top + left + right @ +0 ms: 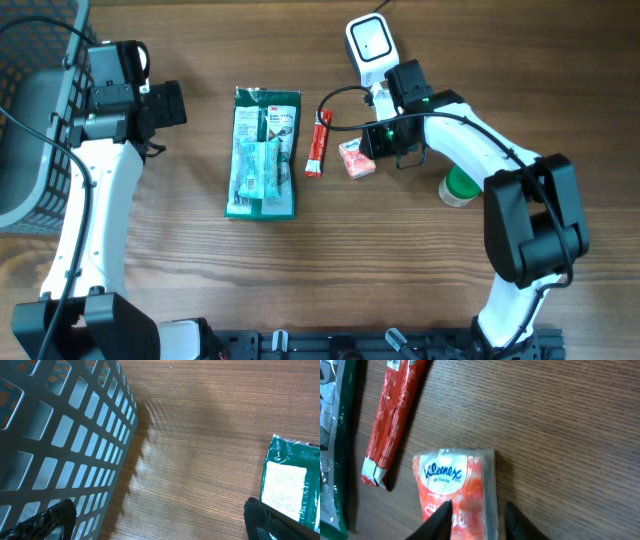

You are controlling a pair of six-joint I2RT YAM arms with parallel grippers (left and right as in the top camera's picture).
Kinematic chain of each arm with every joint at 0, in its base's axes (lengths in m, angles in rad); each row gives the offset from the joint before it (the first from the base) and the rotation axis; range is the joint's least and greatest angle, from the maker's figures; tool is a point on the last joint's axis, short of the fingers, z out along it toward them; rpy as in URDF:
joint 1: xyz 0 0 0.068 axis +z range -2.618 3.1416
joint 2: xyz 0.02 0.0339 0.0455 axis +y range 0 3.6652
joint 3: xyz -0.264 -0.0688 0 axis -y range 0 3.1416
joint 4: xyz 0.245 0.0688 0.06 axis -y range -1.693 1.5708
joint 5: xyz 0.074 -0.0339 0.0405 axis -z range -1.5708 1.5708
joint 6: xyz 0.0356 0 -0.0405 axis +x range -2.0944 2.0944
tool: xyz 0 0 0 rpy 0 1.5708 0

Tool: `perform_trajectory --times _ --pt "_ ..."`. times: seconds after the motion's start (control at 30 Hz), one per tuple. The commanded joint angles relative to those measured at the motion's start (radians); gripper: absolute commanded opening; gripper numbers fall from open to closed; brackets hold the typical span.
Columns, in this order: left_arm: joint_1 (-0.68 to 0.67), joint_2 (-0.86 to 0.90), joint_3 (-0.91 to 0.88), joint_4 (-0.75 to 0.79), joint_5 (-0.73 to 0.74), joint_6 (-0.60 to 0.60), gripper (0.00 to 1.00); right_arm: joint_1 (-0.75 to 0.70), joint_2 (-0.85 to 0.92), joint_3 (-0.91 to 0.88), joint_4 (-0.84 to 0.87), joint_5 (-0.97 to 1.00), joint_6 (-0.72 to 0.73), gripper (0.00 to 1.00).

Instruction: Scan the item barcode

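kleenex pack [455, 485]: lies flat on the table [570, 435], under and between the right fingertips, its near end at the fingers.
long axis: runs straight away from the right gripper [477, 520], slightly tilted; the logo end points away from the fingers [440, 517].
right gripper state: fingers part-way apart, one over the pack and the other just beside its edge; i cannot tell if they pinch it.
left gripper [160, 527]: spread wide, grasping nothing, with the basket [60, 435] beside one finger.
red stick pack [392, 420]: beside the kleenex pack, roughly parallel to it.
scanner [368, 42]: beyond the right gripper, apart from the pack.
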Motion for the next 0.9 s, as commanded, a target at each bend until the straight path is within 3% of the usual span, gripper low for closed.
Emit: perform_trajectory --times 0.0,0.5,0.53,0.6,0.7,0.87 --pt "0.0 -0.002 0.002 0.003 -0.002 0.008 1.0 0.001 0.036 -0.008 0.013 -0.024 -0.008 0.29" --pt "0.0 -0.002 0.002 0.003 -0.002 0.008 1.0 0.001 0.118 -0.015 -0.021 -0.026 0.024 0.27" --pt "0.0 -0.002 0.002 0.003 -0.002 0.008 1.0 0.001 0.118 -0.015 -0.022 -0.032 0.041 0.25" --pt "0.0 -0.002 0.002 0.003 -0.002 0.008 1.0 0.0 0.114 -0.01 -0.029 -0.069 0.047 0.04" --pt "0.0 -0.002 0.002 0.003 -0.002 0.008 1.0 -0.025 0.095 0.0 -0.029 -0.213 0.042 0.04" --pt "0.0 -0.002 0.002 0.003 -0.002 0.008 1.0 -0.141 0.023 0.0 -0.076 -0.747 -0.171 0.04"
